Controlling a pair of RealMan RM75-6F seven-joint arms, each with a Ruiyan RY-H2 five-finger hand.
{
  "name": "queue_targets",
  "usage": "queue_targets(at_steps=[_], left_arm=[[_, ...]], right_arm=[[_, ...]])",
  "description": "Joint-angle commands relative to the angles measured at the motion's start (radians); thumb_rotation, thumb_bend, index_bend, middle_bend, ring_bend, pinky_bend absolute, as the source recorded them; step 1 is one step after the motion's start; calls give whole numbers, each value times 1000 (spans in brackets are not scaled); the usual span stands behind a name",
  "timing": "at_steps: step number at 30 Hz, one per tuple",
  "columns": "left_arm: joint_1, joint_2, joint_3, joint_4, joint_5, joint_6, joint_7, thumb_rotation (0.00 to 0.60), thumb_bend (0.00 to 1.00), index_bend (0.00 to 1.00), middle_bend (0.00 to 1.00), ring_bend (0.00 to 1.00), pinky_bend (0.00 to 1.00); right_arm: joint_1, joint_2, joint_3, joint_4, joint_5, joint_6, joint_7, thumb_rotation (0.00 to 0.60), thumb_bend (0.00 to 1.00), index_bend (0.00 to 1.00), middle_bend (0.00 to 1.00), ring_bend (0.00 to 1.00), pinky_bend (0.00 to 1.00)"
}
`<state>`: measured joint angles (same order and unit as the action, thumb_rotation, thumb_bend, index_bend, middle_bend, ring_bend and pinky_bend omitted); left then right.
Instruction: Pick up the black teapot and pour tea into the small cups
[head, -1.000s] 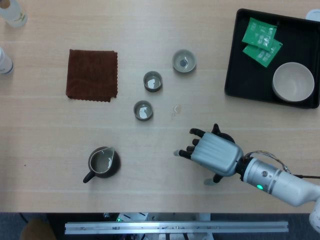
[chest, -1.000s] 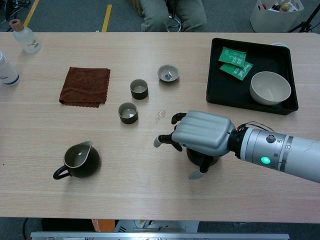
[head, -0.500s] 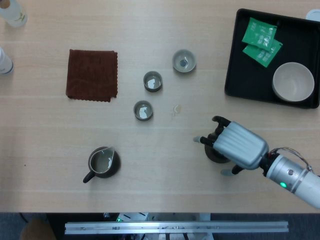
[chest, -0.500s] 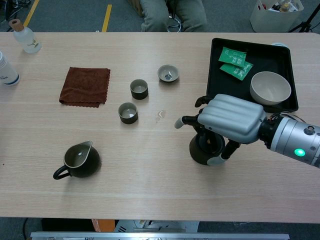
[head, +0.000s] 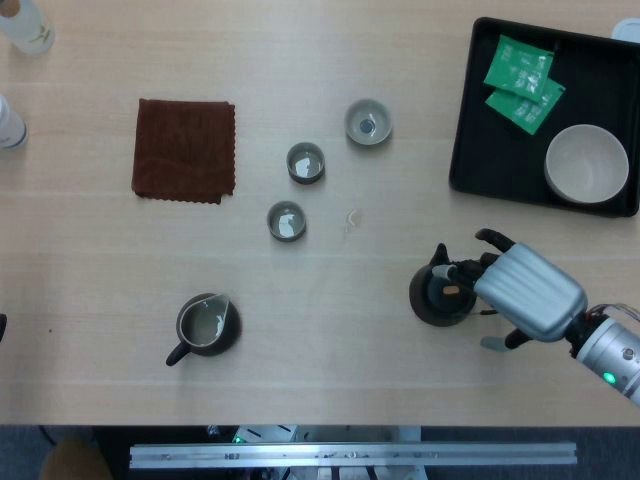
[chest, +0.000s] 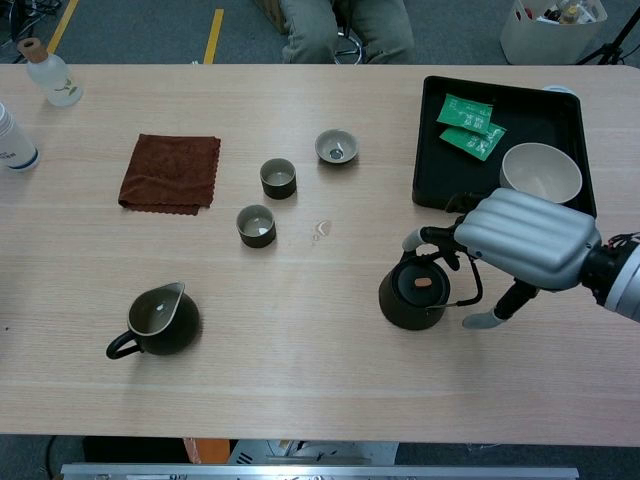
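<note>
The black teapot (head: 440, 295) (chest: 415, 297) stands on the table with its lid on, right of centre near the front. My right hand (head: 525, 292) (chest: 525, 240) hovers just right of it with fingers spread; the fingertips (chest: 428, 238) reach over the pot's right side and handle without gripping. Three small cups (head: 368, 122) (head: 305, 162) (head: 286, 221) stand in a loose line up and to the left of the pot, each with a little liquid. My left hand is out of sight but for a fingertip at the left edge.
A dark pitcher (head: 207, 325) (chest: 160, 320) holding liquid sits front left. A brown cloth (head: 185, 149) lies back left, near two bottles (head: 25, 25) at the edge. A black tray (head: 590, 80) back right holds a white bowl (head: 586, 164) and green packets (head: 523, 70).
My right hand has slid right, off the top of the teapot, which now shows fully. The pot stays on the table, a little further right than a second ago.
</note>
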<state>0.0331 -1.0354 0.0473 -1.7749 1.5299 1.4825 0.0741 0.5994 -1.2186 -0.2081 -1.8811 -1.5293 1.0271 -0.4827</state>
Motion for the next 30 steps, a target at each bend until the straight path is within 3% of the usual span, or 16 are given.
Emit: queue_targets(at_steps=[1,5,9,19,30], left_arm=[[-1,1,1,-3,2,0,1,600,297,161,120,113,132],[1,9,8,-12,4,-1,-17,600,297,160,120,113,132],[6,23,15,-16,1,-2,-38,600,297,161,119,113,132],[7,33,21,-12,0,-5,-62,600,297,160,116,113,132],[4,34,23,-15,2,-10,-66,600,297,160,114,113,132]], right_arm=[[-19,-13,11,21,-19,23,9,460,0,213,499,455,184],[-32,-33,30,45,-15,28,-22,461,0,213,377,273,184],[-37,-43,48,41,27,6,-83,464,0,186,299,171,183],[-65,-58,67,36,146,-7,-267,462,0,76,194,105,160],[-70,-72,75,53,203,-29,-315,463,0,55,176,92,160]])
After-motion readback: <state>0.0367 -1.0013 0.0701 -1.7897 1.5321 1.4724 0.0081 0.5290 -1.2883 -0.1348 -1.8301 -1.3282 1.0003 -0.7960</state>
